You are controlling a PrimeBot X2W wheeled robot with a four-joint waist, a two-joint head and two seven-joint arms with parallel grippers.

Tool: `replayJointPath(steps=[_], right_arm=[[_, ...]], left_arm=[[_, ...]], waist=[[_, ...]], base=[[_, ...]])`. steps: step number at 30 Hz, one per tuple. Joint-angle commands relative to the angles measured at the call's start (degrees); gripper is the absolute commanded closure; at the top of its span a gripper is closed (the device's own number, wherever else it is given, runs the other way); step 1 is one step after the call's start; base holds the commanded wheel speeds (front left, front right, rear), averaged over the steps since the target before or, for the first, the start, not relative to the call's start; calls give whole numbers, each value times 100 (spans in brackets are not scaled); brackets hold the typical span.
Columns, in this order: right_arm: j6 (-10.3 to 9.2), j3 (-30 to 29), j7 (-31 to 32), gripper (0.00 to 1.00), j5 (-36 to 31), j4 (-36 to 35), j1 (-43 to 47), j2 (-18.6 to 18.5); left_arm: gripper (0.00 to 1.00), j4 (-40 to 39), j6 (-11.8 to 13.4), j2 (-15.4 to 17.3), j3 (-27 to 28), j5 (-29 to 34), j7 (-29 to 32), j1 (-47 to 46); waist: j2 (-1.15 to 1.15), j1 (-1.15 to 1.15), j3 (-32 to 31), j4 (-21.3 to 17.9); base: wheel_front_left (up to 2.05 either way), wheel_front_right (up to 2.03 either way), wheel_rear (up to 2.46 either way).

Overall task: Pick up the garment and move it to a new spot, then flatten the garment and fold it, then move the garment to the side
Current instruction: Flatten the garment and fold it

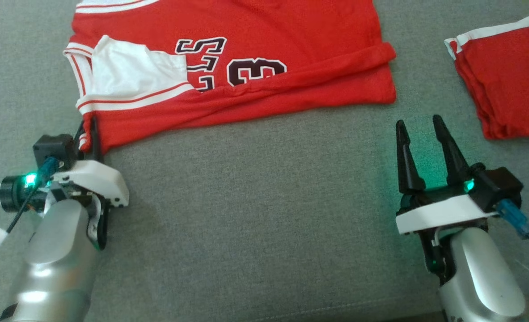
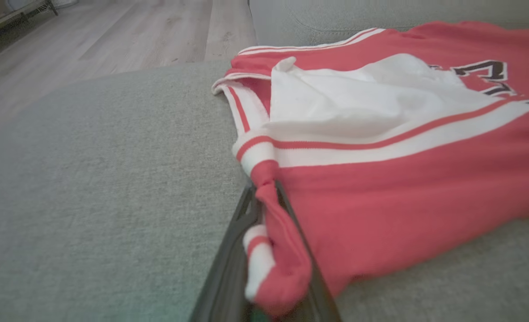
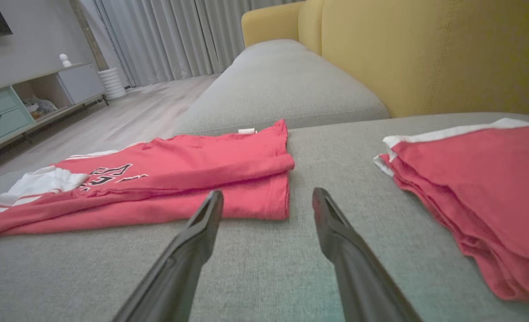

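Overhead, a red basketball jersey [image 1: 246, 85] with white trim and dark outlined lettering lay spread across the far part of a grey sofa cushion [image 1: 264, 214]. It was partly folded over itself, so that a long crease ran across it, and a patch of white lining was turned out near its left end. The left gripper [image 1: 89, 134] sat at the jersey's near left corner, its dark fingers [image 2: 233, 250] closed on the cloth. The left wrist view showed a bunched red corner with a white stripe pinched between them, low on the cushion. The right gripper [image 1: 418, 121] was over bare cushion, near the jersey's right hem but not touching it. Its fingers [image 3: 192, 241] were spread wide with nothing between them. Further right, apart from the jersey, lay a second red cloth [image 1: 510, 76] with a white edge, folded in layers. In the right wrist view a yellow backrest [image 3: 425, 58] rose behind the cushion, and pale wooden floor [image 3: 125, 112] stretched away to grey curtains [image 3: 166, 36].
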Motion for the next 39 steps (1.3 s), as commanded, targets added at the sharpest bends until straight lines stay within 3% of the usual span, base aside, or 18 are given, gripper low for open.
replayJointPath(steps=[1, 6, 15, 25, 26, 27, 32, 39], right_arm=[[-4, 155, -33, 0, 31, -123, -136, -9], [-4, 9, 495, 0, 135, 351, -495, -8], [-4, -578, 1742, 0, 220, 1869, -1767, -8], [-4, -622, 2067, 0, -447, 3434, -2829, -8], [-4, -609, 2112, 45, -551, 3549, -2876, -8], [-4, -587, 2150, 100, -673, 3646, -2912, -8], [-4, -805, 2106, 100, -1257, 3877, -2940, -8], [-4, -753, 1939, 100, -1292, 3956, -2732, -8]], left_arm=[[100, 15, 33, 216, 139, -28, -44, -23], [100, -273, -183, 111, 111, -39, -544, -60], [100, -1584, -449, -22, 79, 270, -644, 151], [100, -2090, -544, -171, 138, 493, -646, 228], [100, -2073, -552, -176, 146, 504, -646, 230], [100, -2050, -557, -178, 157, 513, -646, 235], [100, -1899, -568, -155, 246, 545, -646, 289], [100, -1804, -595, -66, 389, 589, -646, 585]], waist=[[0, 0, -44, 23], [0, 0, -220, 122], [0, 0, -252, 408], [0, 0, -52, 618], [0, 0, -48, 627], [0, 0, -48, 633], [0, 0, -178, 625], [0, 0, -616, 525]], base=[[0, 0, 0], [0, 0, 0], [0, 0, 0], [0, 0, 0], [0, 0, 0], [0, 0, 0], [0, 0, 0], [0, 0, 0]])
